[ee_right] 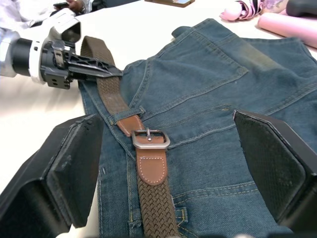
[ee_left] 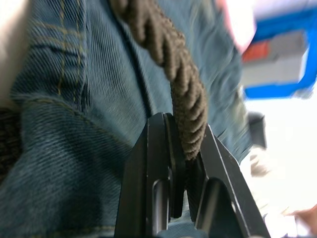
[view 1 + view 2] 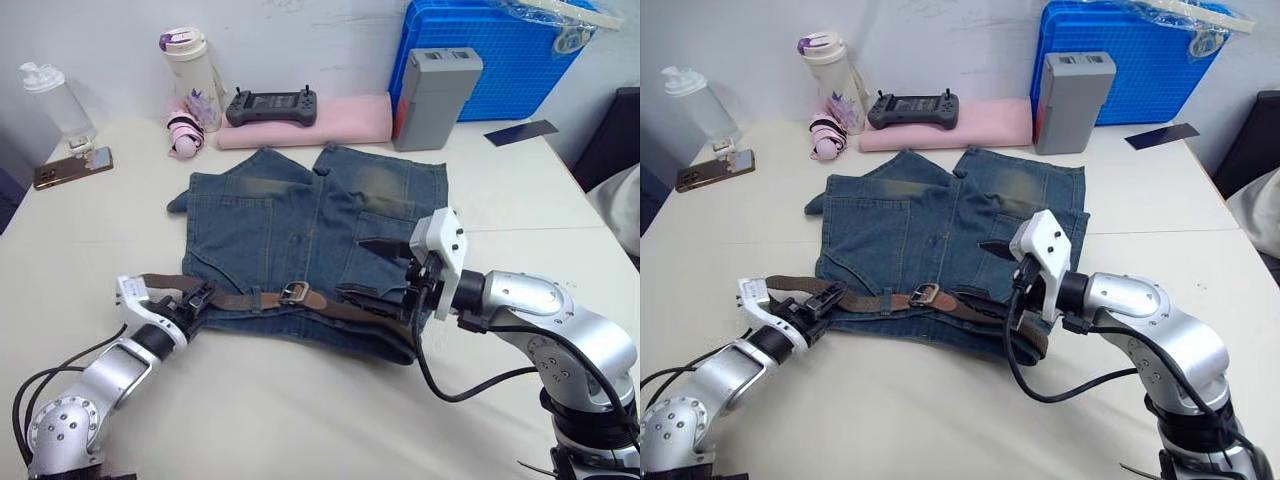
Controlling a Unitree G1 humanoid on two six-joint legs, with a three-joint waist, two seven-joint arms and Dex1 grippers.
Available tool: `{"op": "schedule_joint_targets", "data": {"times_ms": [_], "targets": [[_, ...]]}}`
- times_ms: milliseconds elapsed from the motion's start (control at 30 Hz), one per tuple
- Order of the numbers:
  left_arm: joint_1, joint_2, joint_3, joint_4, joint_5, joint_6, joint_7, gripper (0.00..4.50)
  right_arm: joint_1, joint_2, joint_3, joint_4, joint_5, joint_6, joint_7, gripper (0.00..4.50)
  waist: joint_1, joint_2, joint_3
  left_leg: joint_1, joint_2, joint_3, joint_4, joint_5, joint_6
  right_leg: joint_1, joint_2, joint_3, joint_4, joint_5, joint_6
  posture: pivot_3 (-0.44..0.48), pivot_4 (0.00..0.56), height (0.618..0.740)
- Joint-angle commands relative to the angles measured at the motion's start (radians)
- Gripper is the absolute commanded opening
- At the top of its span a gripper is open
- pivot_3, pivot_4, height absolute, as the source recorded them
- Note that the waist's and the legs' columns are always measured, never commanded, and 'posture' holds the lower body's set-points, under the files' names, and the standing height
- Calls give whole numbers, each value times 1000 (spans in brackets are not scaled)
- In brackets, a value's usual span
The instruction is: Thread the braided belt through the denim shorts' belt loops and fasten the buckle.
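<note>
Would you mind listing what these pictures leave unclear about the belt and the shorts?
- Right end of the belt: in the eye views the right gripper covers it.
- Belt loops on the shorts: too small to count in the eye views; the right wrist view cuts the waistband off.
- Buckle pin: clear in the right wrist view, but I can't tell whether it sits in a hole.
- Background behind the left gripper: blurred.

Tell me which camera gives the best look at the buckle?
The right wrist view: the buckle sits centred, its silver frame, pin and tan tab clear on the shorts. Both eye views show it small at the waistband. In the left wrist view I can't make it out.
</note>
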Motion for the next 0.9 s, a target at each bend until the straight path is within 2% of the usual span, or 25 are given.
{"op": "schedule_joint_targets", "data": {"times_ms": [33,233,400,700,900], "targets": [[-64,73,-24,60,87,74,-143,0,-9,-31,66,-24,-68,-90,43,4449,0,0,1,0,0,0,0,0,0,0,0,0,0,0,0,0,150,718],[-172,191,-73,194,301,150,-440,0,-57,-47,288,88,-380,-433,114,4449,-7,0,2,0,-1,0,-1,0,0,-3,2,-2,1,0,0,0,150,718],[-240,233,-122,240,459,170,-648,0,-92,-9,346,187,-490,-611,150,4449,-9,1,4,0,-1,-1,-1,0,0,-3,2,-3,0,0,0,0,150,718],[-361,175,-216,280,680,149,-853,0,-126,32,422,300,-635,-842,218,4449,-13,-1,8,0,-1,-2,-1,0,0,-3,2,-5,0,0,0,0,150,718],[-383,147,-225,327,775,157,-936,0,-116,51,475,360,-727,-979,239,4449,-22,-1,8,0,-2,-2,0,0,0,-3,2,-5,0,0,0,0,150,718]]}}
